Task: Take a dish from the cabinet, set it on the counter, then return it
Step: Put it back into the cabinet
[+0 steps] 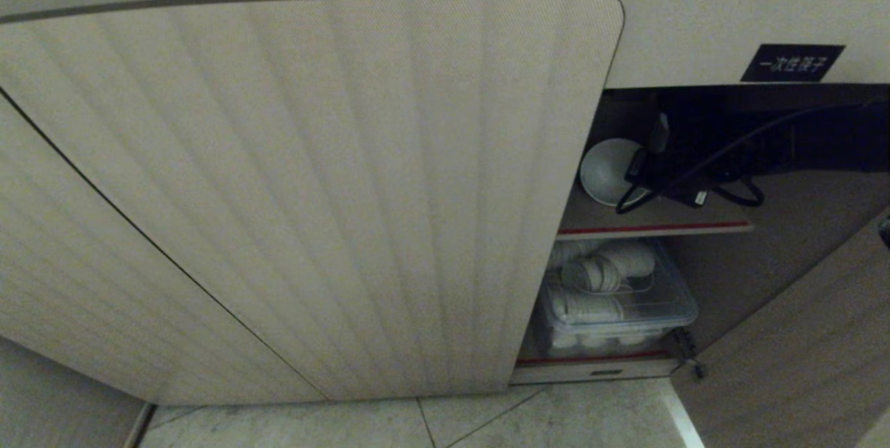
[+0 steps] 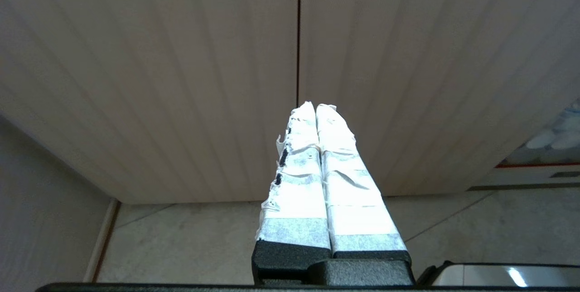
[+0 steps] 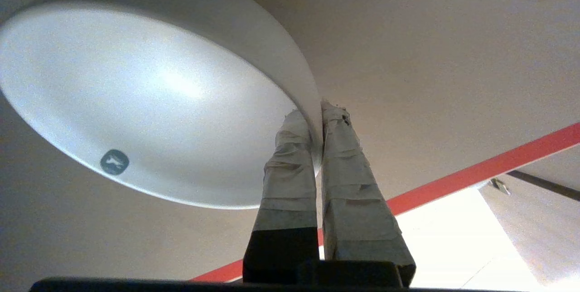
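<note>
Here the right gripper (image 3: 317, 119) pinches the rim of the small glossy white round bowl (image 3: 149, 101) on the cabinet's red-edged upper shelf (image 1: 653, 227), one taped finger inside, one outside; so thin a hold could let it slip or swing. Its arm reaches slanting down into the low beige ribbed-door cabinet (image 1: 313, 190), where the bowl might clip the door edge coming out. The left gripper (image 2: 316, 115) hangs parked, fingers pressed together on nothing.

Head camera looks down at the cabinet (image 1: 313, 190); both wrist cameras face it close.

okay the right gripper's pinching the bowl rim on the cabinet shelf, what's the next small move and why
Probably lift slightly, then draw it straight out: the right gripper is shut on the white bowl's rim, the bowl sits on the upper shelf, and the ribbed door stands close beside it.
</note>
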Controlling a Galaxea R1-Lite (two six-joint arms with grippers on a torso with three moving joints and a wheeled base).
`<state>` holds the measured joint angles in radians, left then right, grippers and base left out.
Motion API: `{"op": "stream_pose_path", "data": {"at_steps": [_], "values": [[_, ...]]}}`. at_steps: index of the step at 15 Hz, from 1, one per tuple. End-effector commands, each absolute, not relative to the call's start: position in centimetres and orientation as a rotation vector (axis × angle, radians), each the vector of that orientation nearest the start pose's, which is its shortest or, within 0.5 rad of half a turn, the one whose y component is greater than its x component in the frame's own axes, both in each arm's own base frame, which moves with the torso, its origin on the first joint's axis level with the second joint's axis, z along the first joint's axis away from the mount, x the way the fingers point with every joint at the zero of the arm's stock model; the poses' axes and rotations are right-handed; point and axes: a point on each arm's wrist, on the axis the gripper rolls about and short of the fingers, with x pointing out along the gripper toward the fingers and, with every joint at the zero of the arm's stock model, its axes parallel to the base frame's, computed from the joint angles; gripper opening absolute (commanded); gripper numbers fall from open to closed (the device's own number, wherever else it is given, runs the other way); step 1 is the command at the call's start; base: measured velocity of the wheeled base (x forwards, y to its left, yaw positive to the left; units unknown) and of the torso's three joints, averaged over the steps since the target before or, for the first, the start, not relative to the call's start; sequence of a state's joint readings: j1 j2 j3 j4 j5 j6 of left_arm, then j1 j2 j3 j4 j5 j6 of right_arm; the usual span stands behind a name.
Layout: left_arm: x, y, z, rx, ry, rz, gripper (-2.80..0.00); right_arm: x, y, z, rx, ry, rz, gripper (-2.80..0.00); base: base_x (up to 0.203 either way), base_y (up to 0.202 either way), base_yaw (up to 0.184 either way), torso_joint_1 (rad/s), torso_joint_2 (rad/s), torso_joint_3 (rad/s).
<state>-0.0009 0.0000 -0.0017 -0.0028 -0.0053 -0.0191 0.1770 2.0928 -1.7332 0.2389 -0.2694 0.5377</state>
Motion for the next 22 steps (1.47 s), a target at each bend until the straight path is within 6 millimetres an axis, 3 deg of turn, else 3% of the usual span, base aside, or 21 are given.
{"op": "stream_pose_path", "data": {"at_steps": [1, 17, 22], "values": [[-2.3, 0.0, 7.6, -0.020, -0.005, -0.006, -2.80, 41.7, 6.9, 21.3, 0.391, 0.539, -0.244, -2.80, 0.000, 0.000, 0.000, 0.000, 0.00, 0.000], [-2.3, 0.0, 7.6, -0.020, -0.005, -0.008, -2.80, 41.9, 7.0, 21.4, 0.474, 0.530, -0.252, -2.80, 0.000, 0.000, 0.000, 0.000, 0.00, 0.000], [-2.3, 0.0, 7.6, -0.020, -0.005, -0.008, -2.80, 42.4, 7.1, 22.6, 0.518, 0.516, -0.259, -2.80, 0.000, 0.000, 0.000, 0.000, 0.00, 0.000]]}}
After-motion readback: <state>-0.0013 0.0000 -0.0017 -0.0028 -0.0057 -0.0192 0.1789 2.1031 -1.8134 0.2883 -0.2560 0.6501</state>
